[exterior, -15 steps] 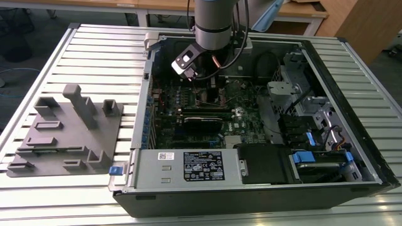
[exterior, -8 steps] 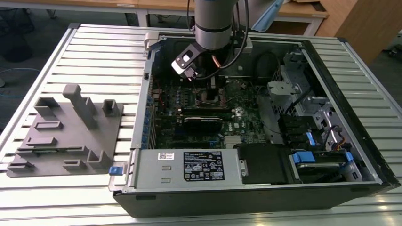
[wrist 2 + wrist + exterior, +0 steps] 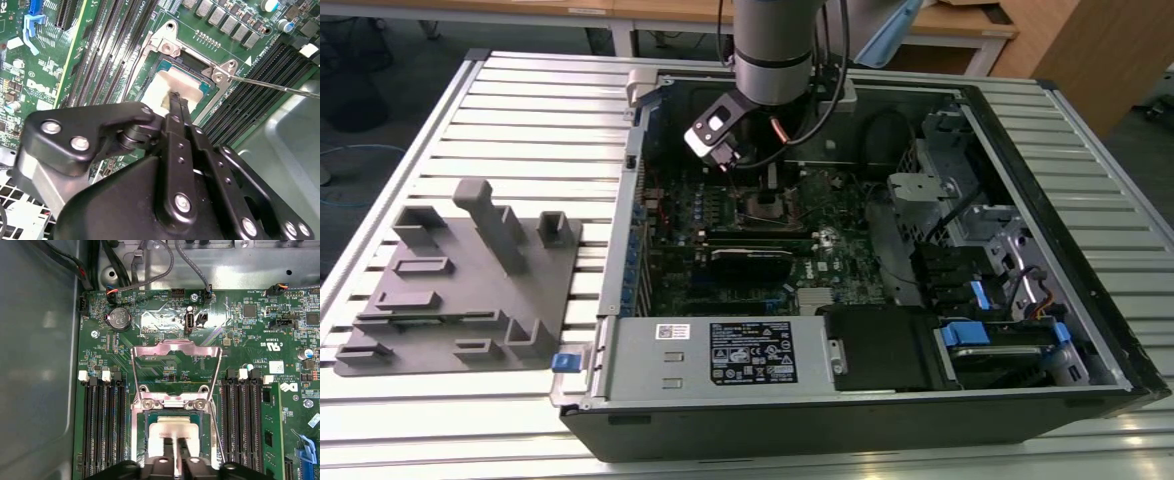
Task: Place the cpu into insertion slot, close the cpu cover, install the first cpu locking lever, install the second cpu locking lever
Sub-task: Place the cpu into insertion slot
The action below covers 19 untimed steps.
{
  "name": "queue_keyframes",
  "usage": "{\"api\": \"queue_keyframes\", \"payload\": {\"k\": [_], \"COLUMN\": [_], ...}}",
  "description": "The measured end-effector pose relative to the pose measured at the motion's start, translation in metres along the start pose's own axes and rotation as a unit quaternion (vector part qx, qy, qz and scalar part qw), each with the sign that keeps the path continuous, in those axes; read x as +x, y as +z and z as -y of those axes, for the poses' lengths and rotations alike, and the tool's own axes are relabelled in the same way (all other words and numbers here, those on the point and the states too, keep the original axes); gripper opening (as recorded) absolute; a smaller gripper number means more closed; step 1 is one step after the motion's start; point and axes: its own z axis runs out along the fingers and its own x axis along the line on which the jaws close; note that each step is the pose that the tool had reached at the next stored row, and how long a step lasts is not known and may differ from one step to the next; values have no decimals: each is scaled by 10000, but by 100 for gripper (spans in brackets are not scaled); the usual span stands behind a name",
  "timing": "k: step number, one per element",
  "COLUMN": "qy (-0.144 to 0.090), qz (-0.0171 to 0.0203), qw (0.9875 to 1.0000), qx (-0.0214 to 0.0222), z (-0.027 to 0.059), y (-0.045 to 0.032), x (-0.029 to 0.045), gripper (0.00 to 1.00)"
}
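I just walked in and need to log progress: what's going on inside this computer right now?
A robot arm reaches into the open computer case, its gripper down at the insertion slot on the motherboard. The cpu lies in the slot, with the shut fingers right over its middle. Whether they touch it cannot be told. The cpu cover is swung open, not yet closed.

Printed sticker point(image 3: 750, 352) on the metal casing point(image 3: 640, 370), small white lettering across the motherboard point(image 3: 240, 335), "DELL" clearly legible
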Motion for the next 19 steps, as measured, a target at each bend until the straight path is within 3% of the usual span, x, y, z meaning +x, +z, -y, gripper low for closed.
{"api": "queue_keyframes", "payload": {"k": [3, 9, 19], "qy": [0, 0, 0], "qz": [0, 0, 1], "qw": [10000, 10000, 10000], "qx": [0, 0, 1], "z": [0, 0, 7], "y": [-3, -5, 75], "x": [0, 0, -2], "gripper": [11, 11, 11]}}
